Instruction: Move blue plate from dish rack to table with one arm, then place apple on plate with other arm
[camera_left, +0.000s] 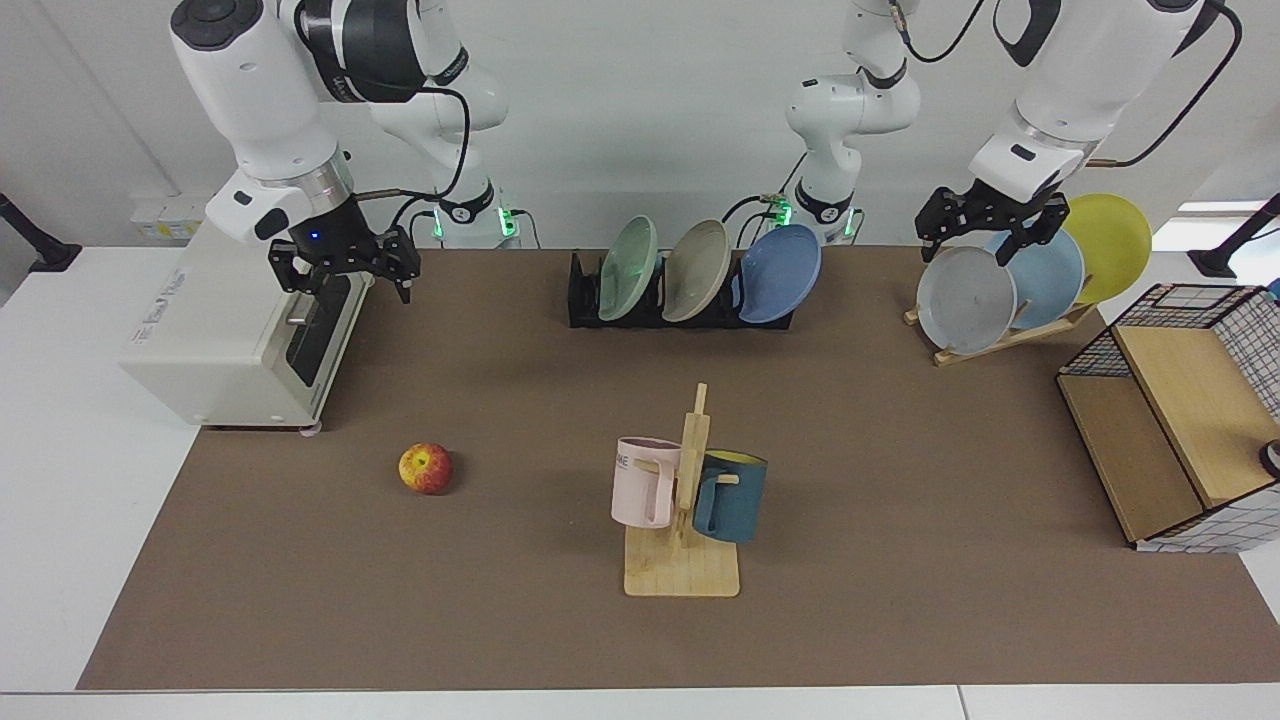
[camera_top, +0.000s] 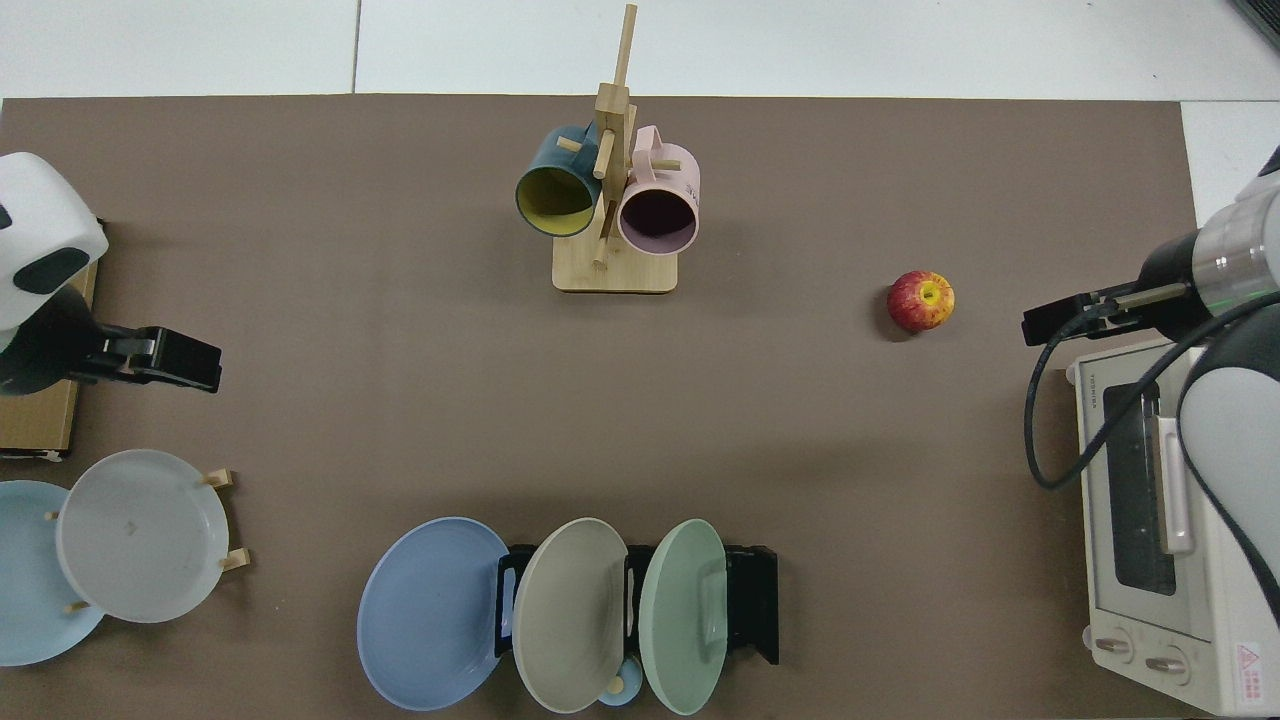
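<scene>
The blue plate stands on edge in the end slot of the black dish rack, at the far side of the table's brown mat. Beside it in the rack lean a beige plate and a green plate. The apple lies alone on the mat. My right gripper hangs open and empty high over the mat near the apple. My left gripper hovers open and empty high over the mat, in front of the plates in the wooden rack.
A white toaster oven sits at one end of the table. A wooden mug stand holds a pink and a teal mug mid-table. A wooden plate rack carries grey, pale-blue and yellow plates. A wire-sided wooden crate stands beside it.
</scene>
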